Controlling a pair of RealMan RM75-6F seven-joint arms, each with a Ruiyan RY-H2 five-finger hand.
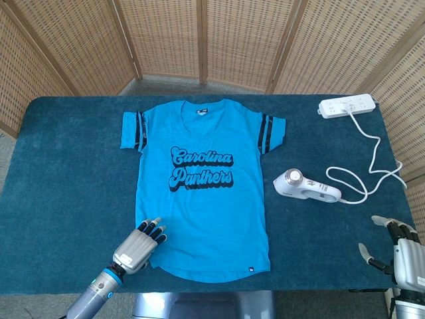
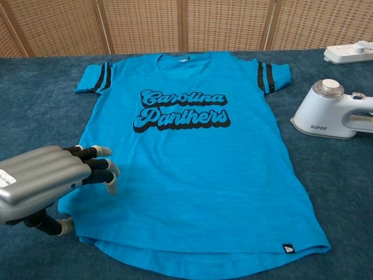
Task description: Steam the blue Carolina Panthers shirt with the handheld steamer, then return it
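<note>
Blue shirt [image 1: 202, 183] lies flat at the table's [image 1: 60, 166] centre, white steamer [image 1: 307, 187] at its 3 o'clock, on its base. Left hand [image 1: 137, 246] at the shirt's 7 o'clock corner, fingers apart, grasping nothing; right hand [image 1: 406, 256] at 4 o'clock, likewise released

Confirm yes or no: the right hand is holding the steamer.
No. The steamer lies on the table beside the shirt, while the right hand is open near the table's edge, well apart from it.

wicker screen [image 1: 219, 40] behind | blue-carpeted table [image 1: 66, 166] | even light
</note>
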